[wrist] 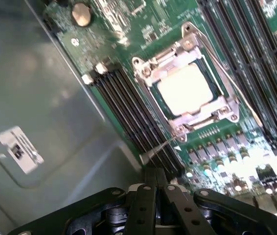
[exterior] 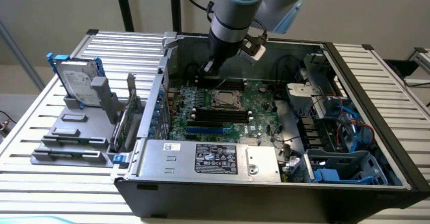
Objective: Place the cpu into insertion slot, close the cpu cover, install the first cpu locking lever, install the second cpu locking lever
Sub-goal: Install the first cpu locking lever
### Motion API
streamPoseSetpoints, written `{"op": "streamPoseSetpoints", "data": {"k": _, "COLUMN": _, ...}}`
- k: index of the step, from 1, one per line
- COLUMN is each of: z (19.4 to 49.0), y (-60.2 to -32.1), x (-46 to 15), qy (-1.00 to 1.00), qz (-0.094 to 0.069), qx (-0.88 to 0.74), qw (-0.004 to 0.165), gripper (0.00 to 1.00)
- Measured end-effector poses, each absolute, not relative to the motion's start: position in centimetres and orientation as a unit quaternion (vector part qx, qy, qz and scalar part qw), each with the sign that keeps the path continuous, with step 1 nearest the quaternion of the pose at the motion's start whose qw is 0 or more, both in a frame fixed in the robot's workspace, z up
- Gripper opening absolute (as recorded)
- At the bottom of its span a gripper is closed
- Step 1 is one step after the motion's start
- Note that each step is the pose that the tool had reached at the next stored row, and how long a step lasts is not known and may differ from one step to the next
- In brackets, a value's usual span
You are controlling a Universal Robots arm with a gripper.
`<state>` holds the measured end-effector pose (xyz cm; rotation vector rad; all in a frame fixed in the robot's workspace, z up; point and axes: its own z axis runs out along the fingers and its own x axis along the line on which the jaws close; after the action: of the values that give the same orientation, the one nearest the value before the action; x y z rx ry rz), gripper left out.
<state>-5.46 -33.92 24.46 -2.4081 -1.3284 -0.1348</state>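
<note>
Looking through the wrist camera, I am seeing one cpu (wrist: 185,88) lying silvery face up in the insertion slot (wrist: 202,119). The single cpu cover (wrist: 146,68) is lying flat around it, its window framing the chip. Two thin levers are showing: one lever rod (wrist: 226,78) is running along the cover's side, and the second lever rod (wrist: 163,143) is sticking out from a corner toward my claw (wrist: 154,178). The claw's two fingers are pressing together, and that rod's tip is standing free, a little short of them. Two banks of memory slots (wrist: 128,110) are flanking the insertion slot. In the exterior view, one power-supply box (exterior: 208,158) is sitting along the case (exterior: 269,199) wall nearest the camera. At the exterior view's left, one hard drive (exterior: 75,80) is standing in a rack (exterior: 74,133) on the table (exterior: 27,131).
</note>
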Motion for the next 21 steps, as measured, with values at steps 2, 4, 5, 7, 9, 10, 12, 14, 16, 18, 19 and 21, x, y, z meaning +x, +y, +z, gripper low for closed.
{"op": "streamPoseSetpoints", "data": {"k": 2, "z": 24.5, "y": -33.9, "x": -4.7, "qy": -0.473, "qz": -0.047, "qx": -0.858, "qw": 0.194, "gripper": 0.11}}
{"op": "streamPoseSetpoints", "data": {"k": 4, "z": 24.5, "y": -34.0, "x": -4.5, "qy": -0.473, "qz": -0.046, "qx": -0.858, "qw": 0.195, "gripper": 0.11}}
{"op": "streamPoseSetpoints", "data": {"k": 5, "z": 24.5, "y": -34.0, "x": -4.5, "qy": -0.473, "qz": -0.046, "qx": -0.858, "qw": 0.195, "gripper": 0.11}}
{"op": "streamPoseSetpoints", "data": {"k": 7, "z": 24.5, "y": -34.0, "x": -4.5, "qy": -0.473, "qz": -0.046, "qx": -0.858, "qw": 0.195, "gripper": 0.11}}
{"op": "streamPoseSetpoints", "data": {"k": 9, "z": 24.4, "y": -34.0, "x": -4.5, "qy": -0.473, "qz": -0.046, "qx": -0.858, "qw": 0.195, "gripper": 0.11}}
{"op": "streamPoseSetpoints", "data": {"k": 10, "z": 24.4, "y": -34.0, "x": -4.5, "qy": -0.473, "qz": -0.046, "qx": -0.858, "qw": 0.195, "gripper": 0.11}}
{"op": "streamPoseSetpoints", "data": {"k": 12, "z": 24.0, "y": -34.0, "x": -4.5, "qy": -0.473, "qz": -0.047, "qx": -0.858, "qw": 0.194, "gripper": 0.11}}
{"op": "streamPoseSetpoints", "data": {"k": 14, "z": 23.7, "y": -34.1, "x": -4.5, "qy": -0.473, "qz": -0.047, "qx": -0.858, "qw": 0.194, "gripper": 0.11}}
{"op": "streamPoseSetpoints", "data": {"k": 16, "z": 23.4, "y": -34.3, "x": -4.5, "qy": -0.473, "qz": -0.047, "qx": -0.858, "qw": 0.194, "gripper": 0.11}}
{"op": "streamPoseSetpoints", "data": {"k": 18, "z": 23.1, "y": -34.4, "x": -4.6, "qy": -0.473, "qz": -0.047, "qx": -0.858, "qw": 0.194, "gripper": 0.11}}
{"op": "streamPoseSetpoints", "data": {"k": 19, "z": 23.0, "y": -34.4, "x": -4.6, "qy": -0.473, "qz": -0.047, "qx": -0.858, "qw": 0.194, "gripper": 0.11}}
{"op": "streamPoseSetpoints", "data": {"k": 21, "z": 22.8, "y": -34.4, "x": -4.6, "qy": -0.473, "qz": -0.048, "qx": -0.858, "qw": 0.193, "gripper": 0.11}}
